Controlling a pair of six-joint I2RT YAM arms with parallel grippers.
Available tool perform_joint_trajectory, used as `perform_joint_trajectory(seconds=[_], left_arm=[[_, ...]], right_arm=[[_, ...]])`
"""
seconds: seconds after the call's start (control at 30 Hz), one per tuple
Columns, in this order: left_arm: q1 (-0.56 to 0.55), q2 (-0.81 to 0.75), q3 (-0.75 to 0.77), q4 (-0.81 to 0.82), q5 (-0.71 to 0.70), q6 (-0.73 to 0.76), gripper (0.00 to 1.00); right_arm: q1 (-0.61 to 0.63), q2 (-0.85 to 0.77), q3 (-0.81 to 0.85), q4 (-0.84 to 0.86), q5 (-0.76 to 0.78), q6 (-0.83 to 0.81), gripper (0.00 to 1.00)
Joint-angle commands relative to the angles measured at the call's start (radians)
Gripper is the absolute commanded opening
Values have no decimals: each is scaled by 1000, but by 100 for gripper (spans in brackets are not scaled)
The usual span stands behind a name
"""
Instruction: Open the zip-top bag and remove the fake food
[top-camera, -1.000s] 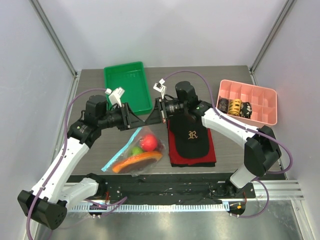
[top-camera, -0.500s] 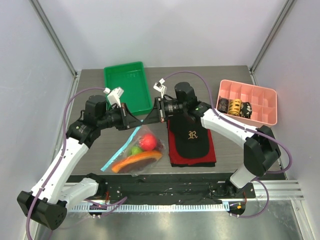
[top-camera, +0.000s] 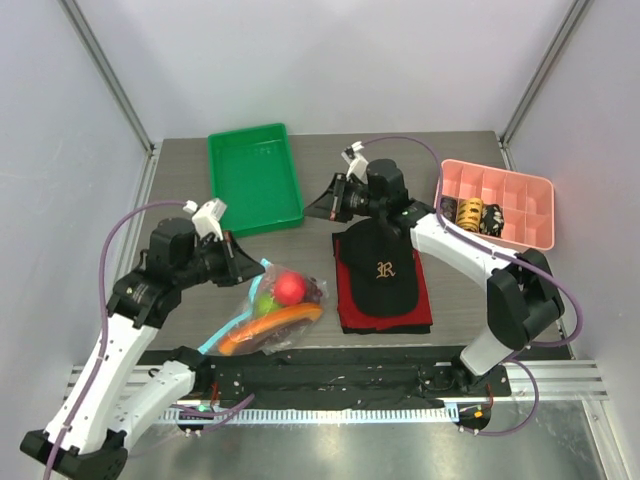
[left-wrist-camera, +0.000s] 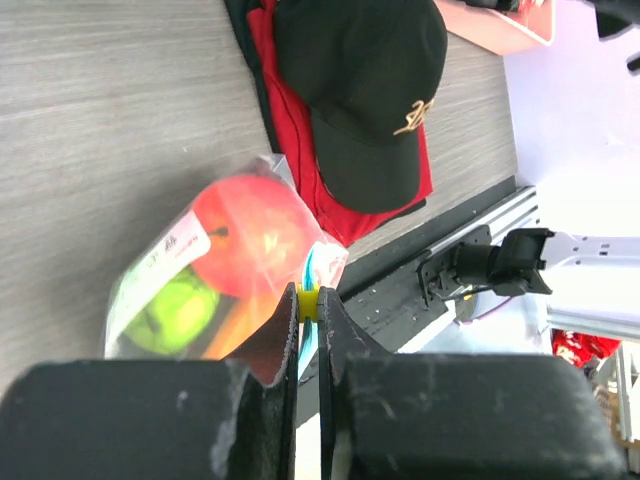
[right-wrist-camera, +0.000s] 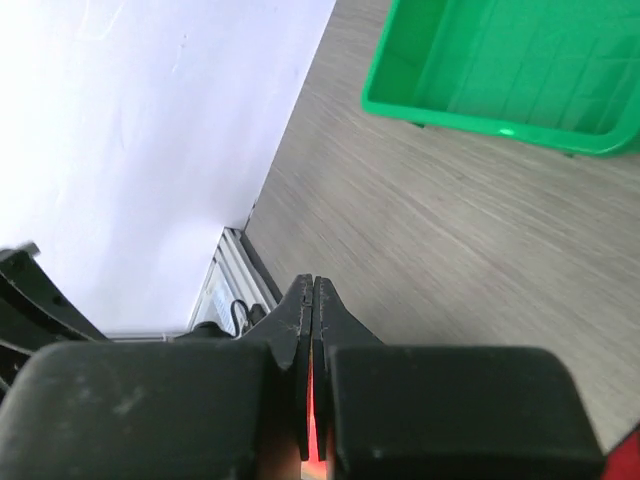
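- the left hand (top-camera: 243, 262) is pinched shut on the mouth edge of the zip-top bag (top-camera: 272, 312).
- the bag hangs above the surface (top-camera: 300, 240), just right of that hand and nearer the bases. its teal zip strip (top-camera: 218, 332) runs from near-left to far-right, and the fake food (top-camera: 291, 288) sits inside in red, green and orange pieces.
- the right hand (top-camera: 322, 207) hangs well apart, farther back beside the cap (top-camera: 382, 265), its fingers pressed together on nothing that shows.
- the left hand is plainly the nearer. to part the mouth, the right would likely have to come near-left to the opposite lip.
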Motion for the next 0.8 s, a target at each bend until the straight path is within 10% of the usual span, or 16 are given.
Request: perform_joint_trajectory(seconds=[0.0, 0.13, 0.23, 0.5, 0.77], left_arm=[[0, -54, -50, 26, 26, -39, 0], [0, -15, -38, 184, 99, -41, 0], [0, 12, -4, 183, 105, -1, 0], [0, 110, 90, 152, 168, 74, 0], [0, 97, 84, 141, 207, 74, 0]], right_arm=[[-27, 12, 36, 87, -164, -10, 4], [39, 6, 113, -69, -457, -214, 58], [70, -14, 110, -113, -499, -283, 70], [190, 17, 82, -77, -499, -332, 71], [197, 19, 68, -37, -459, -332, 41]])
